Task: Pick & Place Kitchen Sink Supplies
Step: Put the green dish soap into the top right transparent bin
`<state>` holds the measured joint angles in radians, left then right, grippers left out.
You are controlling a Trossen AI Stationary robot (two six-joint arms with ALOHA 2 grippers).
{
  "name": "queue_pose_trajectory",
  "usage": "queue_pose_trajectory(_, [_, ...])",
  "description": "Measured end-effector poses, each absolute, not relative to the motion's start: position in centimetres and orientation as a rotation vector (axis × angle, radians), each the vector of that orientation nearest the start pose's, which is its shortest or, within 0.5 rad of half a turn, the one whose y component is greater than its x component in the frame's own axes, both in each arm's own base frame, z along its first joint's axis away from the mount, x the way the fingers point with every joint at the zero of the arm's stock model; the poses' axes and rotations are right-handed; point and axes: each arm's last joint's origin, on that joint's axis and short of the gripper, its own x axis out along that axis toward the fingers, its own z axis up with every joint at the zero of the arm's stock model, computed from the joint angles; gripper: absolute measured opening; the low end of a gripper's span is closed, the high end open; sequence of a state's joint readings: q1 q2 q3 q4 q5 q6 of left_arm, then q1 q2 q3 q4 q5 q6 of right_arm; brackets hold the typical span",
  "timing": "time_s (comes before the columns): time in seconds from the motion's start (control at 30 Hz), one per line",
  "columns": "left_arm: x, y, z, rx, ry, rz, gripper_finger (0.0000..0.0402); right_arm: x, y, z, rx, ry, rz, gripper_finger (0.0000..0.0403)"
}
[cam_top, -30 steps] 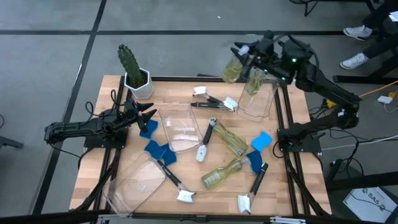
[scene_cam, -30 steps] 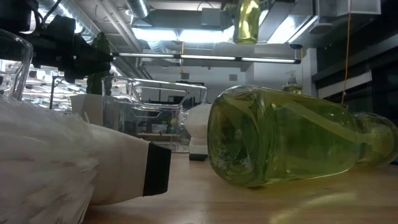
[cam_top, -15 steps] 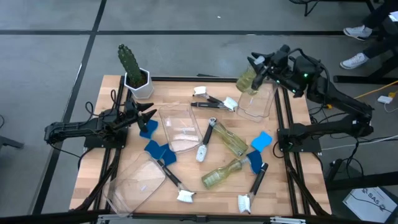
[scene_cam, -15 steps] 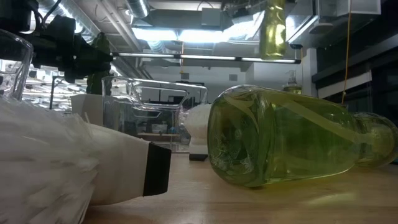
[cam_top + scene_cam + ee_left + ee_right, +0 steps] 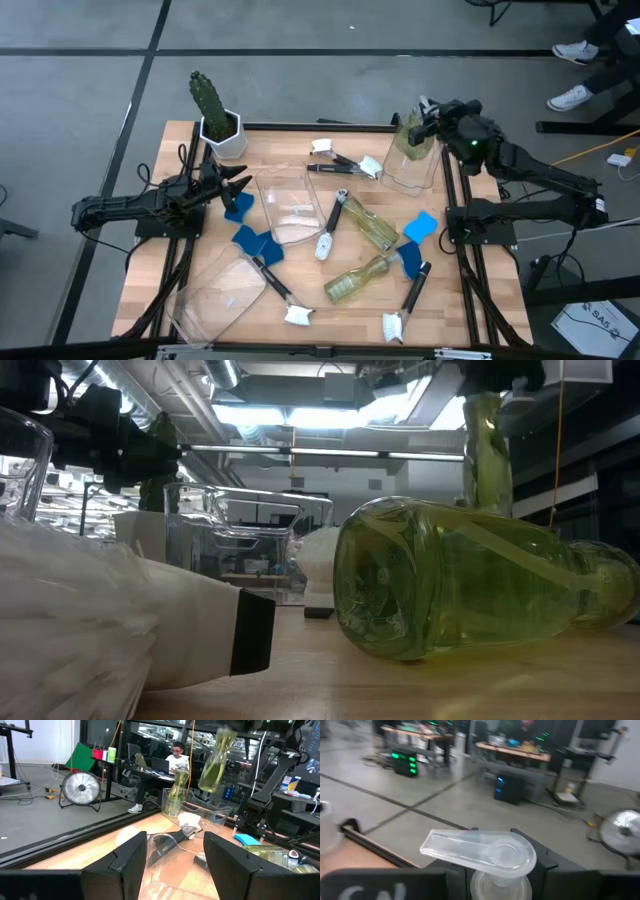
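**Right gripper holds soap bottle over far-right bin**

Wooden table (image 5: 330,300) carries scattered sink supplies and three clear bins. Right gripper (image 5: 424,124) is above the far-right bin (image 5: 412,170), its fingers pinching a soap bottle (image 5: 410,138) at the neck; the bottle hangs below it, tilted, over the bin's mouth. The right wrist view shows the clear pump head (image 5: 480,851) between the dark fingers. A second bottle (image 5: 179,790) stands upright in that bin, beside the held one. Left gripper (image 5: 238,186) hovers above the table's left side, fingers spread and empty, with a blue sponge (image 5: 238,206) just beneath them. Two more bottles (image 5: 362,278) lie on the table, well apart from both grippers.
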<state>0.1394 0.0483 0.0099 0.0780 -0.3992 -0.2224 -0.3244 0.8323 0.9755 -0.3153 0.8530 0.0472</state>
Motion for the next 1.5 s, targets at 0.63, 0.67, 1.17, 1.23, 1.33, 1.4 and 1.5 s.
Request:
queue_pose_trajectory(0.63, [9.5, 2.5, 17.1, -0.222, -0.100, 0.532, 0.0190, 13.8, -9.2, 29.5, 0.019, 0.130, -1.460, 0.0099])
queue_pose_trajectory(0.67, [9.5, 2.5, 17.1, -0.222, -0.099, 0.532, 0.0190, 13.6, -9.4, 29.2, 0.019, 0.122, -1.474, 0.0099])
queue_pose_trajectory(1.17, [9.5, 2.5, 17.1, -0.222, -0.099, 0.532, 0.0191, 12.0, -11.5, 25.3, 0.057, 0.133, -1.527, 0.0105])
queue_pose_trajectory(1.23, [9.5, 2.5, 17.0, -0.222, -0.099, 0.532, 0.0191, 11.9, -11.7, 25.3, 0.056, 0.131, -1.533, 0.0115])
queue_pose_trajectory(1.33, [9.5, 2.5, 17.0, -0.222, -0.099, 0.532, 0.0190, 11.9, -11.8, 25.2, 0.056, 0.139, -1.516, 0.0127])
queue_pose_trajectory(1.4, [9.5, 2.5, 17.1, -0.222, -0.100, 0.532, 0.0190, 11.9, -11.9, 25.1, 0.061, 0.143, -1.496, 0.0130])
queue_pose_trajectory(1.5, [9.5, 2.5, 17.1, -0.222, -0.100, 0.532, 0.0190, 12.0, -11.9, 25.2, 0.073, 0.135, -1.451, 0.0132])
